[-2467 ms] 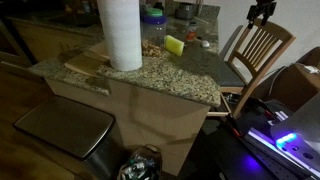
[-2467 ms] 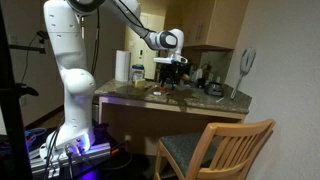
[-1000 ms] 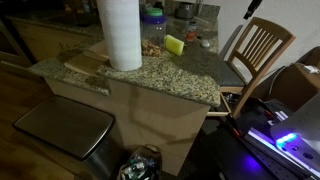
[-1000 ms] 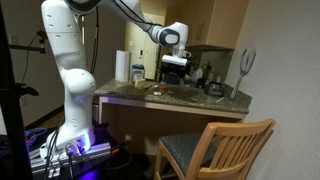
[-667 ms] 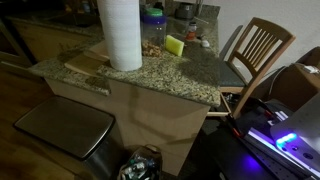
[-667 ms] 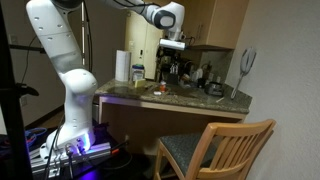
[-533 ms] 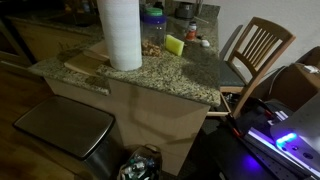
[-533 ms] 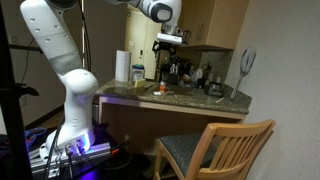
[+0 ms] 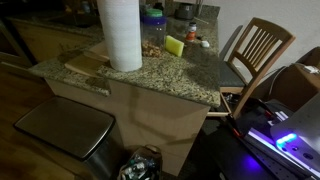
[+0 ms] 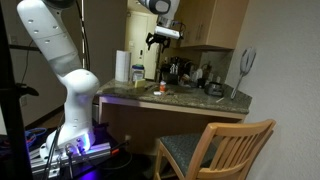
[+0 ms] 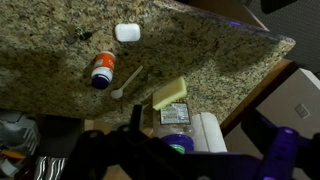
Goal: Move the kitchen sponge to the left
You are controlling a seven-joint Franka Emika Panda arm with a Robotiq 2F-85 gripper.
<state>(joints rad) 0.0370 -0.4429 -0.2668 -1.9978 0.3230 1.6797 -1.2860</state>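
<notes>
The kitchen sponge [image 9: 175, 45] is a small flat yellow-green rectangle lying on the granite counter [image 9: 190, 75], just right of the white paper towel roll [image 9: 120, 35]. In the wrist view the sponge [image 11: 170, 93] lies far below, next to a labelled jar [image 11: 175, 116]. In an exterior view the gripper [image 10: 163, 36] hangs high above the counter, well clear of the sponge [image 10: 157, 88]. In the wrist view its dark blurred fingers [image 11: 190, 160] stand wide apart with nothing between them.
A red-and-white bottle [image 11: 102, 70], a white spoon [image 11: 127, 82] and a small white object [image 11: 126, 32] lie on the counter. A wooden chair [image 9: 258, 50] stands by the counter. Jars and bottles [image 10: 190, 75] crowd the counter's back. A metal bin [image 9: 62, 128] sits below.
The arm has lifted the gripper up from just above the counter to well above it. The sponge has not moved.
</notes>
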